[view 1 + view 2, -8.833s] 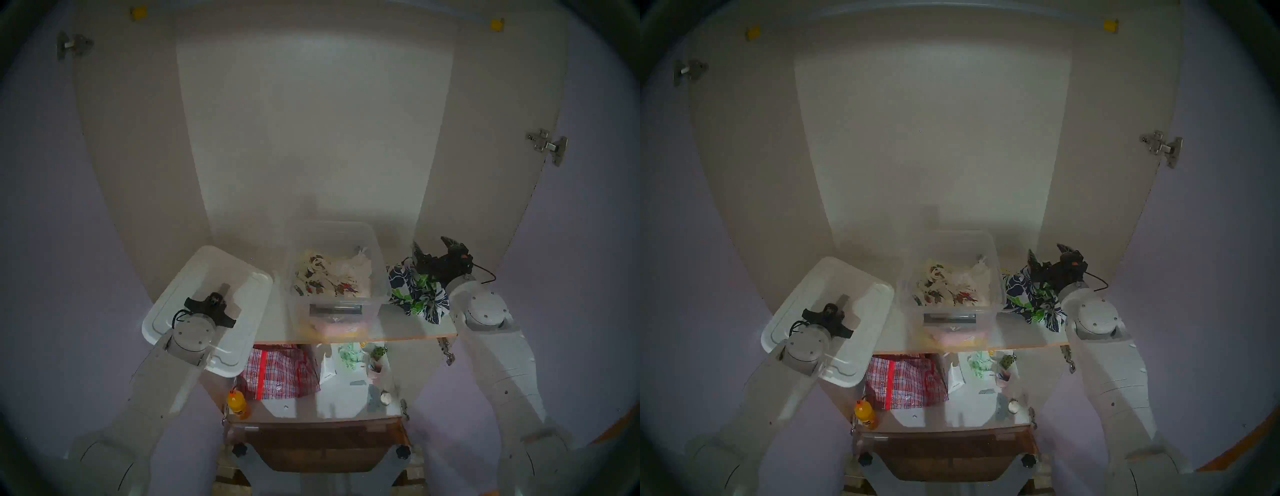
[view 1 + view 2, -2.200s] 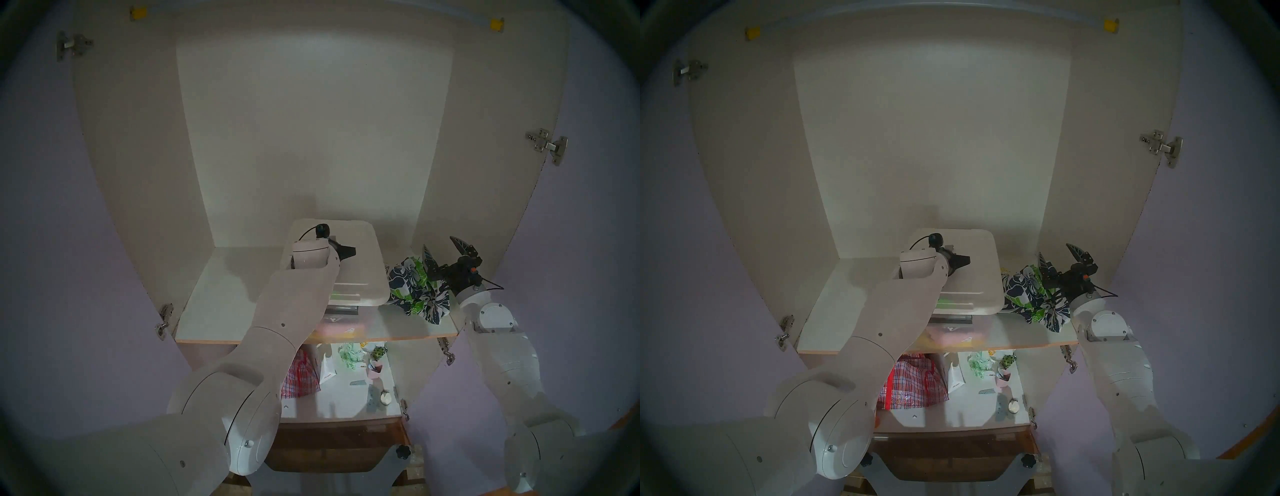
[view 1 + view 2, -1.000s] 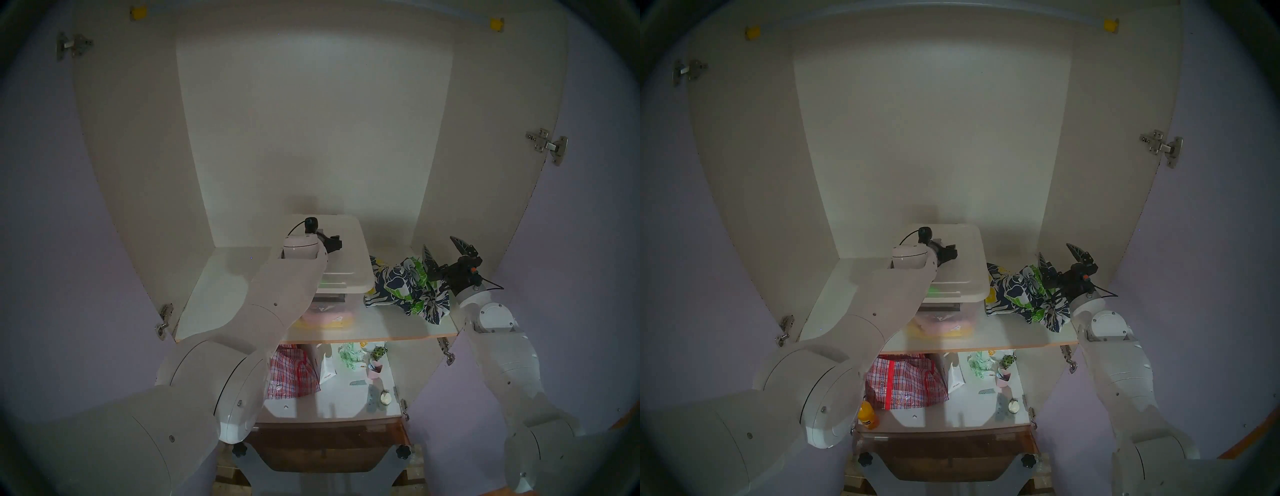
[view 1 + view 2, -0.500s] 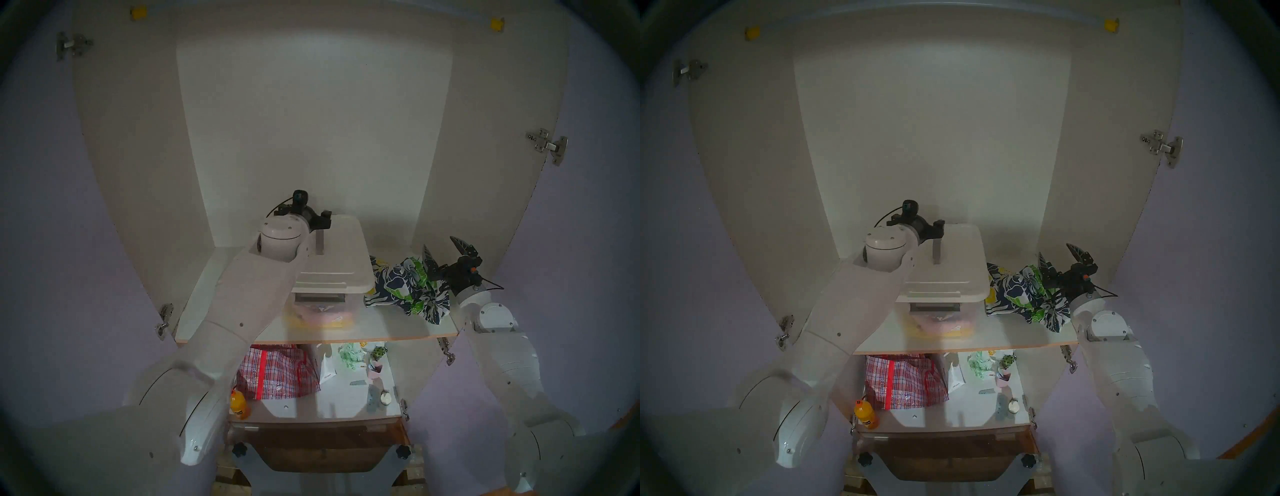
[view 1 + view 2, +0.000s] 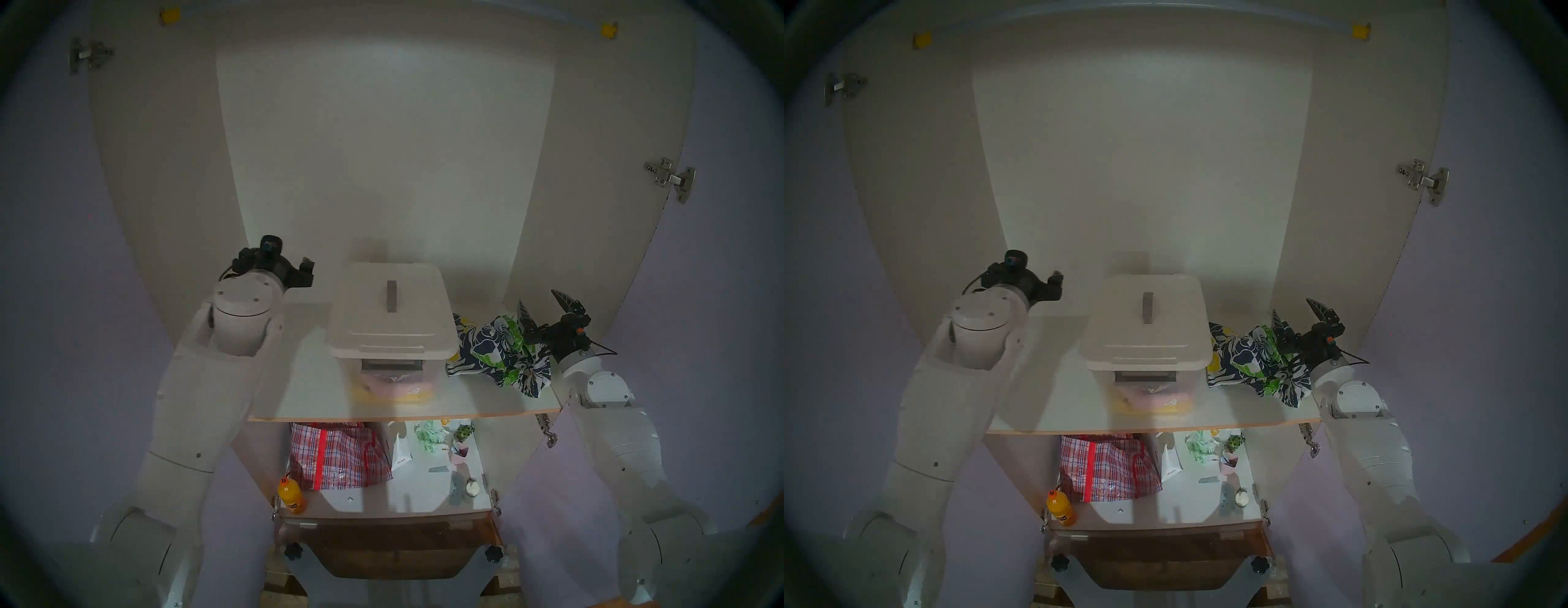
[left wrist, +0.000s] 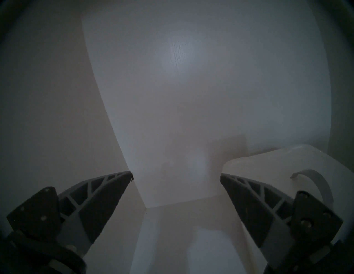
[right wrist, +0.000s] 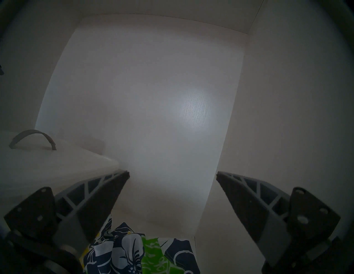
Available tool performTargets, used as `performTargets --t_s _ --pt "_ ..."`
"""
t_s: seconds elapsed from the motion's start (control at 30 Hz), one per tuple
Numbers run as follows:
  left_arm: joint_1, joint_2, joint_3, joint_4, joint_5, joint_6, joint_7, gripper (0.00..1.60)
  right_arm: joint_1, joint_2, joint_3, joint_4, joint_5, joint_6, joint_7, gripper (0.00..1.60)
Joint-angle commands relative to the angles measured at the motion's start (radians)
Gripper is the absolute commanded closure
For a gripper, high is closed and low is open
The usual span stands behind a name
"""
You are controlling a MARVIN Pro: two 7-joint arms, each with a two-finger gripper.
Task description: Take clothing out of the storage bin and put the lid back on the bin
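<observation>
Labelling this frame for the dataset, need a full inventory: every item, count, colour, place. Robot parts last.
lid: 1, whitish with grey handle, on the storage bin
storage bin: 1, clear, centre of the upper shelf
clothing: 1, navy with white flowers and green leaves, on the upper shelf right of the bin
checked bag: 1, red-checked, lower shelf, left
bottle: 1, orange, lower shelf, front left
pink cup: 1, lower shelf, right
small items: several, white and green, lower shelf; too small to identify
hinges: several, metal, on the cabinet sides
left end effector: open, holding nothing, left of the bin
right end effector: open, holding nothing, above the clothing
</observation>
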Motion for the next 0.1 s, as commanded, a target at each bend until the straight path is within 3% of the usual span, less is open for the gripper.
performTargets --t_s 0.0,0.07 --pt "0.001 0.02 0.001 0.014 -0.005 0.001 -0.02 0.0 0.022 0.0 0.005 -0.021 0.004 -0.02 -0.002 0.0" --pt "0.002 0.021 0.002 0.014 -0.006 0.001 -0.019 0.0 0.022 0.0 0.005 -0.021 0.004 -0.02 -0.002 0.0"
